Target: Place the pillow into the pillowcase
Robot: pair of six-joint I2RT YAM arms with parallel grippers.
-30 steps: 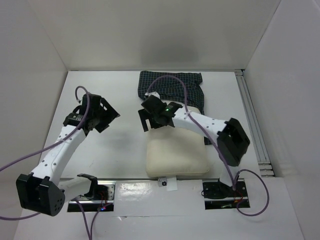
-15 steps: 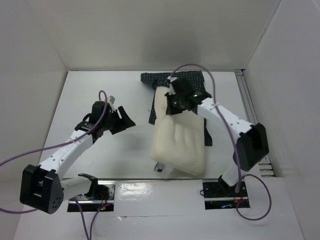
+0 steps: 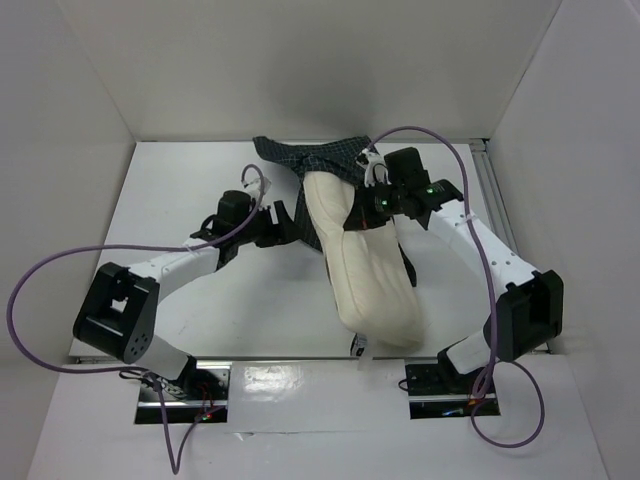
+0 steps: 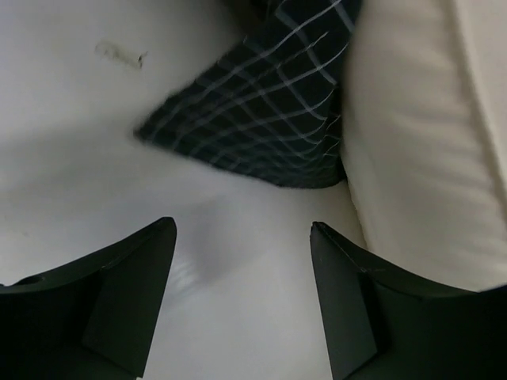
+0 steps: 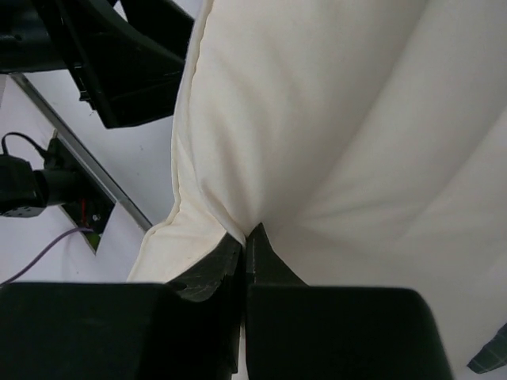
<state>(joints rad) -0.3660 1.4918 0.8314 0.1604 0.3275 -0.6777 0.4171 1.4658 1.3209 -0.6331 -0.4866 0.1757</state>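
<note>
The cream pillow (image 3: 375,285) stands tilted on its long edge, running from the back middle toward the near edge of the table. My right gripper (image 3: 358,214) is shut on a pinched fold of the pillow (image 5: 333,119), its jaws (image 5: 247,234) tight together. The dark checked pillowcase (image 3: 290,158) lies crumpled at the back, partly under and behind the pillow. My left gripper (image 3: 287,223) is open just left of the pillow. In the left wrist view a corner of the pillowcase (image 4: 261,119) lies ahead of the open left gripper (image 4: 242,231), with only bare table between its fingers and the pillow (image 4: 420,142) at the right.
White walls close in the table on three sides. A metal rail (image 3: 503,235) runs along the right side. Mounting plates (image 3: 215,380) and purple cables (image 3: 60,260) sit at the near edge. A small white tag (image 3: 358,350) hangs at the pillow's near end.
My right gripper shut on the pillow and lifted it from flat onto its edge, swinging back and right. My left arm moved right, up to the pillowcase corner.
</note>
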